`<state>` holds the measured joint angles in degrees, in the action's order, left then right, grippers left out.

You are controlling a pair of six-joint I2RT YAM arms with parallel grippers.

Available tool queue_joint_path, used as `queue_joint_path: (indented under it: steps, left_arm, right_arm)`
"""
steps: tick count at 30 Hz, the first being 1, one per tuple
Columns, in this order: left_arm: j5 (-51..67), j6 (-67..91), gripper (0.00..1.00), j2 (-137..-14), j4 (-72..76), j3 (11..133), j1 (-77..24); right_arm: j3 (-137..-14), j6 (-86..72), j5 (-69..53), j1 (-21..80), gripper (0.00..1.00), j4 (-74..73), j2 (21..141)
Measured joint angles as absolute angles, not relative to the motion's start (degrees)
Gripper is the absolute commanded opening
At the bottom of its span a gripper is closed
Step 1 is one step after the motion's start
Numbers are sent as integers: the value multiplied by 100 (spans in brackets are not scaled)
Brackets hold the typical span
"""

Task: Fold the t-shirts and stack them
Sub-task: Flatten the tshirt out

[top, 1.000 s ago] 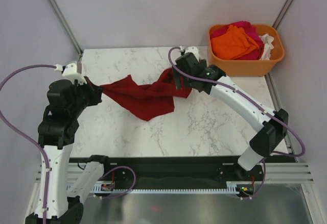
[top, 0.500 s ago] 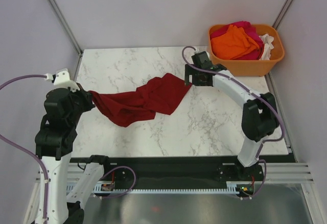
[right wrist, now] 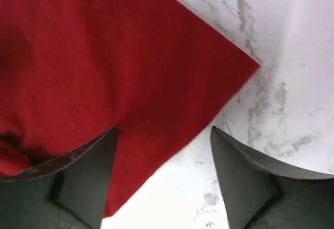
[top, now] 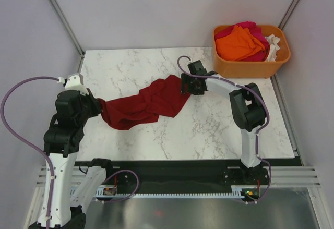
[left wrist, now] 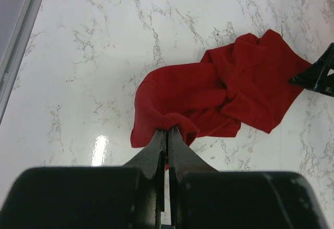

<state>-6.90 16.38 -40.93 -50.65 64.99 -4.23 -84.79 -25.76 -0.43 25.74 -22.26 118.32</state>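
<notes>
A dark red t-shirt [top: 146,104] lies crumpled across the middle of the marble table [top: 209,130]. My left gripper [top: 99,106] is shut on the shirt's left end, and in the left wrist view its jaws [left wrist: 168,130] pinch a fold of the red cloth [left wrist: 219,96]. My right gripper [top: 187,85] stands open low over the shirt's right corner. In the right wrist view the red corner [right wrist: 104,57] lies between the spread fingers [right wrist: 164,129], and they are not closed on it. Orange [top: 239,42], magenta [top: 245,27] and white [top: 274,44] t-shirts are piled in the tub.
The orange plastic tub [top: 250,68] stands at the table's back right corner. Grey walls close in the left, back and right sides. The arm bases and a black rail run along the near edge.
The shirt has gone from stretched between the grippers to bunched on the table, shifted left. The right gripper drew away and came back to the right corner. The left gripper shifted slightly.
</notes>
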Motion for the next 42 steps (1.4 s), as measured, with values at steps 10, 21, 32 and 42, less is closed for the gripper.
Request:
queue_joint_path:
  steps: [10,21,32,42]
  left_arm:
    - [-685,1636,2,-4056,-5043,6335,-423]
    - [-521,1614,2,-3859,-5043,6335,-423]
    - [-224,1614,2,-3929,-5041,6335,-423]
    - [78,1614,2,-4128,-5046,6337,-423]
  right_arm:
    - [-8355,-2788,-296,2574,0,-1640,11992]
    - [-6292,-2779,143,2585,0,-2517,9120]
    - [-8958,-3011,-921,2552,2,-3632,8827]
    - [-12855,-3328,-443,1955,98,-4071,12787]
